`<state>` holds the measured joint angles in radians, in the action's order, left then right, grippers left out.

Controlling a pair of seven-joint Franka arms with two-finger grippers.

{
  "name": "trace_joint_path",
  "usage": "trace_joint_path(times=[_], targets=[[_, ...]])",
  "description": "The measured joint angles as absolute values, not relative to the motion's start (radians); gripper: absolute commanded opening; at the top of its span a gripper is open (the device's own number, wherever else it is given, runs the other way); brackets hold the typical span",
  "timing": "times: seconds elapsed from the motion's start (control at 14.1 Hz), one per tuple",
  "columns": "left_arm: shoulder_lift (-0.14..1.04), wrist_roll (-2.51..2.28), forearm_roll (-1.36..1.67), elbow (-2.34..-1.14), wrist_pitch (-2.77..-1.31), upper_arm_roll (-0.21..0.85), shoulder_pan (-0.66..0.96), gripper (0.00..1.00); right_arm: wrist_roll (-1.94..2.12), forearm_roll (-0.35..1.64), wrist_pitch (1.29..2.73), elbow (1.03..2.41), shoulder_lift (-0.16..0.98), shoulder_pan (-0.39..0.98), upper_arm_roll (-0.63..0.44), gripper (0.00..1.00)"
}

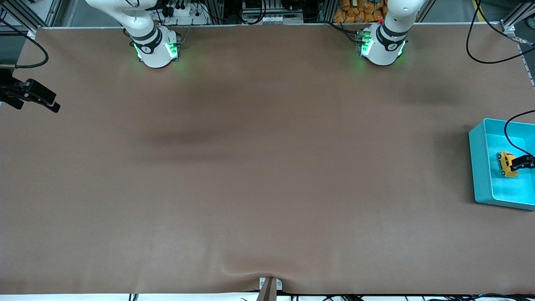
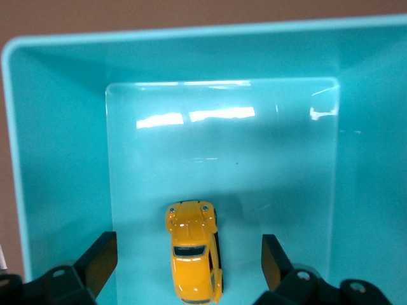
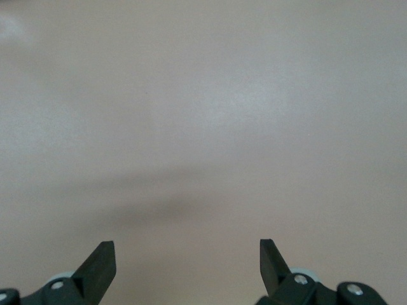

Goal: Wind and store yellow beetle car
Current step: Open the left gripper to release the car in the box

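The yellow beetle car (image 1: 506, 164) lies on the floor of the teal bin (image 1: 480, 167) at the left arm's end of the table. My left gripper (image 1: 522, 162) is over the bin, right above the car. In the left wrist view the car (image 2: 193, 254) sits between the fingers of my left gripper (image 2: 189, 257), which stand wide apart and do not touch it. The bin's wall (image 2: 57, 159) surrounds it. My right gripper (image 1: 46, 100) waits open and empty over the right arm's end of the table; its wrist view (image 3: 187, 260) shows only bare brown cloth.
The brown cloth (image 1: 267, 167) covers the whole table, with a small wrinkle at the edge nearest the front camera. A black cable (image 1: 512, 133) hangs over the bin. A metal bracket (image 1: 269, 286) sits at the table edge nearest the front camera.
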<state>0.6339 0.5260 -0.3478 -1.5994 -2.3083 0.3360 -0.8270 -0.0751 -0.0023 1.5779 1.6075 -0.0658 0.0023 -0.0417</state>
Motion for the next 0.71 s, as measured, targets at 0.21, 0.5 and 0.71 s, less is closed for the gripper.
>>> trace_joint_path(times=[0.21,0.5,0.71], targets=[[0.546,0.454,-0.348,-1.624,-2.217,0.399,-0.829,1.00,-0.075,-0.002,1.578,1.608,-0.066,0.002,-0.042,1.00],[0.445,0.232,-0.348,-1.634,-2.063,0.564,-0.824,1.00,-0.075,-0.002,1.578,1.608,-0.066,0.002,-0.042,1.00],[0.401,0.132,-0.348,-1.639,-2.002,0.650,-0.819,1.00,-0.075,-0.002,1.578,1.608,-0.066,0.002,-0.042,1.00]])
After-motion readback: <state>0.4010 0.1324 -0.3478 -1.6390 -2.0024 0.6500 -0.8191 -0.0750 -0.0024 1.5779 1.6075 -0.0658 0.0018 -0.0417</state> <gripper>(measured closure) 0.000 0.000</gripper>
